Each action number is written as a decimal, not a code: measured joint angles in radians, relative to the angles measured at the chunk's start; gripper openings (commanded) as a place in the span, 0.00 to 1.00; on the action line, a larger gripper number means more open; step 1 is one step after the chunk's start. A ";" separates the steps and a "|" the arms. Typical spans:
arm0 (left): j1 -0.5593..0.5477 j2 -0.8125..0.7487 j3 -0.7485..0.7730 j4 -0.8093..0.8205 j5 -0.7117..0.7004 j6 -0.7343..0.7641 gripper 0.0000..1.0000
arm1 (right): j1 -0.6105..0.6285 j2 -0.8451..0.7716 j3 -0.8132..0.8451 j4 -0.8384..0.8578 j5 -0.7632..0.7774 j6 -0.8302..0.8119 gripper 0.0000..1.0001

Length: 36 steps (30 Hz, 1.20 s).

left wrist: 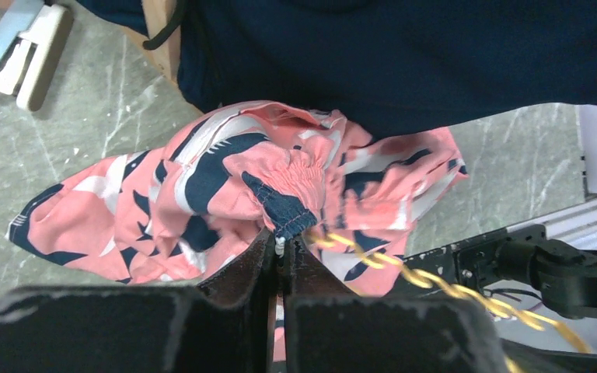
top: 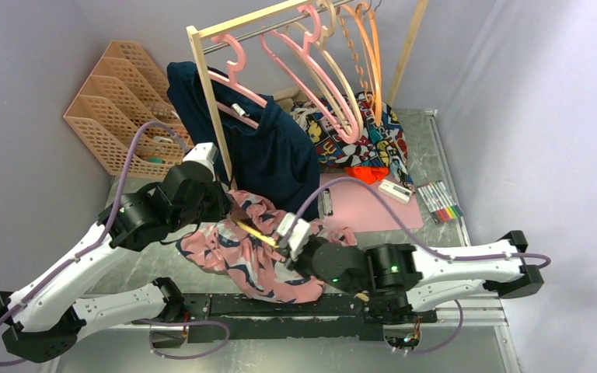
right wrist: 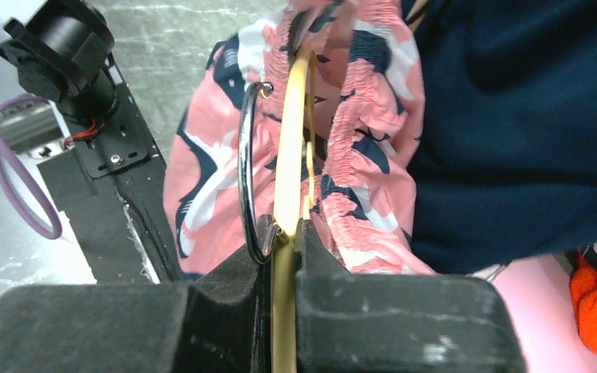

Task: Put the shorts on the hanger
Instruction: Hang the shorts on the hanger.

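The salmon-pink shorts (top: 241, 252) with navy and white blotches hang bunched between my two arms. My left gripper (top: 216, 203) is shut on their gathered waistband (left wrist: 284, 203) at the upper left of the bunch. The pale yellow hanger (top: 255, 231) reaches into the fabric. My right gripper (right wrist: 286, 233) is shut on the hanger (right wrist: 291, 140) near its silver wire hook (right wrist: 244, 167). In the left wrist view the twisted yellow hanger arm (left wrist: 404, 270) runs off to the right from my left gripper (left wrist: 283, 250). The hanger's far end is hidden inside the waistband.
A wooden rack (top: 206, 85) with pink hangers (top: 311, 70) and orange ones stands at the back. A navy garment (top: 268, 151) hangs on it, just behind the shorts. A cartoon-print cloth (top: 361, 140), a pink mat (top: 365, 203), markers (top: 440, 200) and a peach file basket (top: 116, 101) surround them.
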 measured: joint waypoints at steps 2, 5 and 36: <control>0.000 0.000 0.014 0.002 0.017 0.001 0.07 | 0.001 0.075 0.006 0.052 -0.017 -0.024 0.00; 0.000 0.001 0.026 0.004 0.036 0.001 0.07 | 0.001 0.119 -0.024 0.151 0.006 -0.065 0.00; 0.002 -0.085 0.110 0.078 0.290 -0.008 0.07 | -0.236 0.217 -0.126 0.748 -0.200 -0.050 0.00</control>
